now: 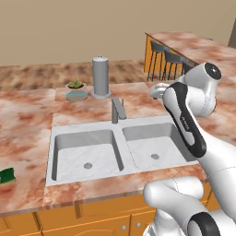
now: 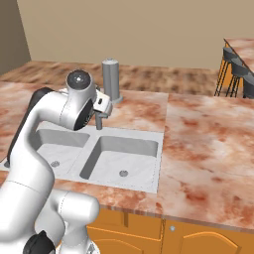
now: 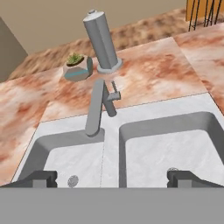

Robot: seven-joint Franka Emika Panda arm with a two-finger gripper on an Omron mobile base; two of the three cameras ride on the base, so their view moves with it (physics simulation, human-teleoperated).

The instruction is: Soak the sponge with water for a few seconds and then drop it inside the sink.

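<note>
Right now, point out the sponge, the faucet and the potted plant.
sponge [image 1: 7, 176]: left base view, on its green top face, at the counter's left edge.
faucet [image 3: 95, 111]: hand view, on the middle of its spout.
potted plant [image 3: 77, 68]: hand view, on the pot's front wall.

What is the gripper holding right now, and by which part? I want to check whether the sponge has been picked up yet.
Nothing is held: the gripper is open and empty above the sink, and the sponge lies on the counter.
</note>
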